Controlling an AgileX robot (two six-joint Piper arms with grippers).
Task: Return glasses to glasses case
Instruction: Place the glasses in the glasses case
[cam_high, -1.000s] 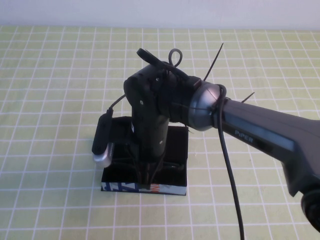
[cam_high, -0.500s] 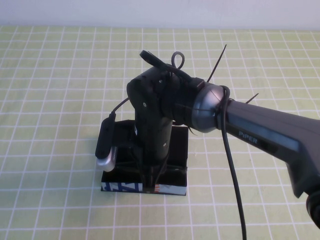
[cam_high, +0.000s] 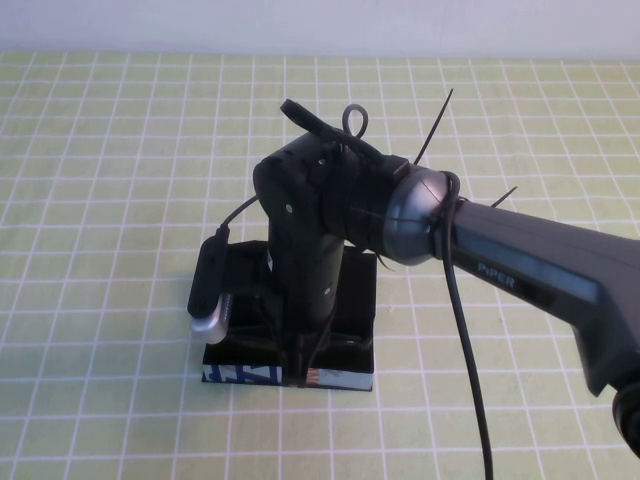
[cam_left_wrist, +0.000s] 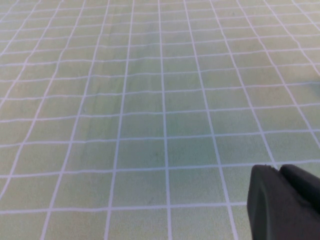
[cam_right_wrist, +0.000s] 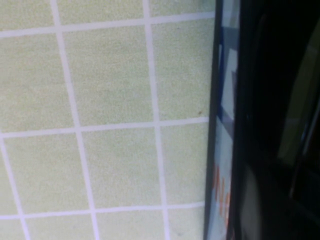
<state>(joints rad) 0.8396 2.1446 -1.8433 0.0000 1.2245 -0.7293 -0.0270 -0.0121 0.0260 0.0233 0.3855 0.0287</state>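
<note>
The glasses case (cam_high: 345, 378) lies open near the table's front middle, its blue, white and orange front side toward me; that side also shows in the right wrist view (cam_right_wrist: 222, 150). My right gripper (cam_high: 299, 368) points straight down into the case at its front wall, shut on the black glasses (cam_high: 345, 337), whose rim shows on both sides of the fingers inside the case. A tinted lens (cam_right_wrist: 300, 115) shows in the right wrist view. My left gripper (cam_left_wrist: 280, 171) is shut and empty over bare cloth; it is out of the high view.
A green cloth with a white grid (cam_high: 120, 180) covers the table. The right arm (cam_high: 520, 270) and its cable (cam_high: 462, 340) reach across from the right and hide most of the case. The case's lid (cam_high: 358, 275) lies flat behind it.
My right gripper has shifted slightly within the case with the glasses, and is still moving slowly. The left gripper's earlier position is not shown.
</note>
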